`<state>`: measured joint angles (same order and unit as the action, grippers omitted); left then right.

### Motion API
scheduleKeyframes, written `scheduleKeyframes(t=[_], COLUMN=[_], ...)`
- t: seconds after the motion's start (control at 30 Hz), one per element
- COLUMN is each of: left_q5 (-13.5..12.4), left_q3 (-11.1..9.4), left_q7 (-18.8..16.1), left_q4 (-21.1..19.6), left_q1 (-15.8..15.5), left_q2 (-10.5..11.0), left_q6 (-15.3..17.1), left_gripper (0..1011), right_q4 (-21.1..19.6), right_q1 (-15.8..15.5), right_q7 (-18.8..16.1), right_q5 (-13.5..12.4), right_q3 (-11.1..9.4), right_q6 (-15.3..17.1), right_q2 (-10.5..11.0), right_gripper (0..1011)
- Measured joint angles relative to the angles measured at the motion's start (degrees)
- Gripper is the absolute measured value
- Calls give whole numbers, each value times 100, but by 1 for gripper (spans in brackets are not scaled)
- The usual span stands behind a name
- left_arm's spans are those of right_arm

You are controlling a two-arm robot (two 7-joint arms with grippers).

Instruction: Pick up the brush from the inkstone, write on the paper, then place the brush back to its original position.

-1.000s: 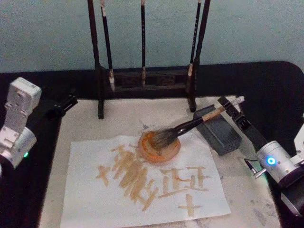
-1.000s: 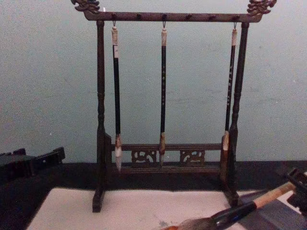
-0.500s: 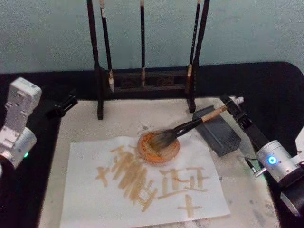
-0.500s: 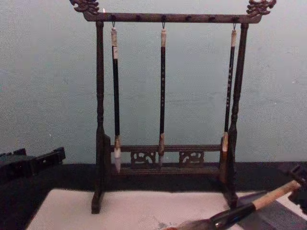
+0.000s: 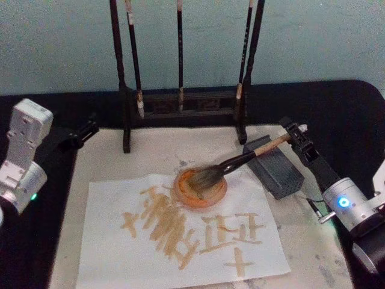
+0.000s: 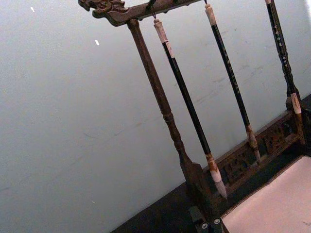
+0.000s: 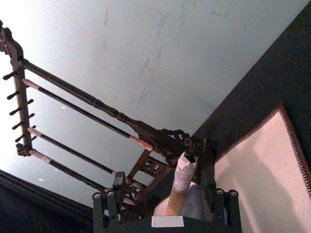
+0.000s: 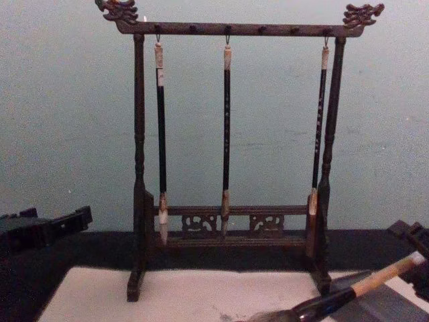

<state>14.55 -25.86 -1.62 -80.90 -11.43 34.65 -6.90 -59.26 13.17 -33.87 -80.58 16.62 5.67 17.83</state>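
**Head view.** The brush (image 5: 240,161) lies at a slant. Its bristles rest in the round orange dish (image 5: 180,194), its shaft crosses the top of the inkstone (image 5: 283,177), and its cap end reaches the right tool (image 5: 295,135). The long axis runs from the dish away and to the right, straight into that tool, so the right arm is plainly the nearer. The paper (image 5: 108,205) carries orange strokes, but the writing is judged still to come. The dish sits at the paper's far edge. The left tool (image 5: 81,132) is parked at the left of the black worktop (image 5: 343,114), well apart.

**Left wrist view.** This shows the wooden brush rack (image 6: 160,102) with thin brushes hanging against a pale wall.

**Right wrist view.** The pale cap stands between the fingers (image 7: 112,201). They are spread wide with a gap on either side, so the tool is judged to grip nothing.

**Chest view.** The shaft rises rightward towards the right tool at the picture's edge.

**Finding.** Any retreat should follow the shaft's axis, or the cap may be nudged off the inkstone. The cream mat (image 5: 156,150) is flat, and the rack stands close behind.
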Motion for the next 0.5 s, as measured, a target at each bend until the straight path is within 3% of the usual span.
scheduleKeyframes(t=[0.5], left_q5=[0], left_q3=[0], left_q7=[0], left_q4=[0], left_q1=[0], left_q2=[0], left_q6=[0], left_gripper=[1002], right_q4=[21], right_q1=[-1], right_q7=[66], right_q5=[-253], right_q3=[144], right_q6=[40], right_q2=[22], right_gripper=[1001])
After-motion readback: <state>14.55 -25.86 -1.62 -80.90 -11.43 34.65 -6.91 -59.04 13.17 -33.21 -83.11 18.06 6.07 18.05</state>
